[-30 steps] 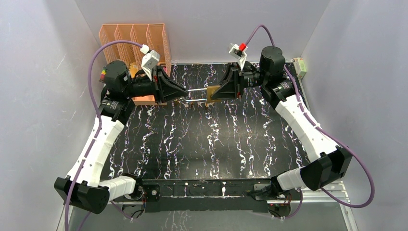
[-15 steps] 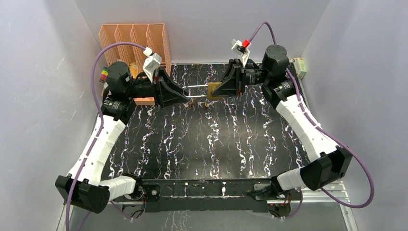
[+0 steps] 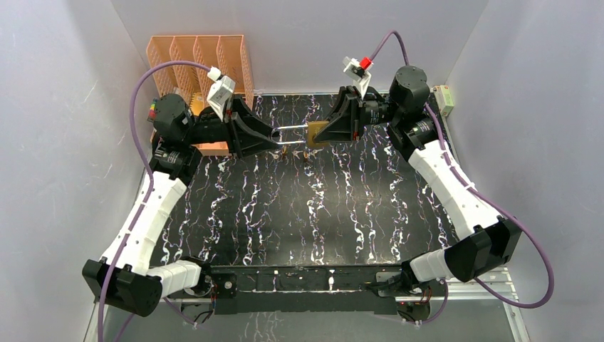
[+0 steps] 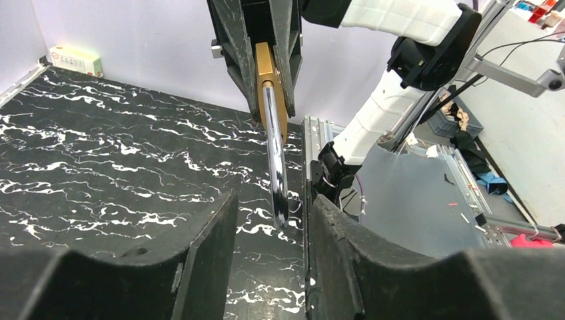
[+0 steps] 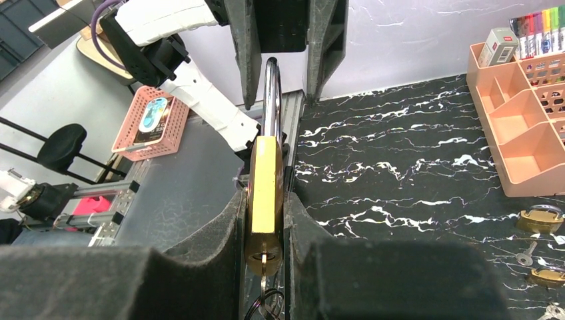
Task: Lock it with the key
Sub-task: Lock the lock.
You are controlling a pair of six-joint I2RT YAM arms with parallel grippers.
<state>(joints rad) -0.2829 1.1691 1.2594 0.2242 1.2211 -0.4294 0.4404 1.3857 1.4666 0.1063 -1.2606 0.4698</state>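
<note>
A brass padlock (image 3: 319,132) with a long steel shackle (image 3: 292,129) hangs in the air over the back of the table. My right gripper (image 3: 313,134) is shut on its body (image 5: 265,180). A key (image 5: 262,270) on a wire ring sits in the keyhole at the bottom end. My left gripper (image 3: 274,137) faces it. In the left wrist view its jaws (image 4: 272,203) stand apart on either side of the shackle's end (image 4: 278,193), with a gap on both sides.
An orange compartment organizer (image 3: 199,57) stands at the back left, also in the right wrist view (image 5: 526,133). Two more brass padlocks (image 5: 538,219) and loose keys (image 5: 526,253) lie on the black marbled table beneath. A small white box (image 3: 445,98) sits at the back right.
Both grippers and the padlock have stayed about where they were. My left wrist has rolled, and its jaws now stand apart round the shackle.
</note>
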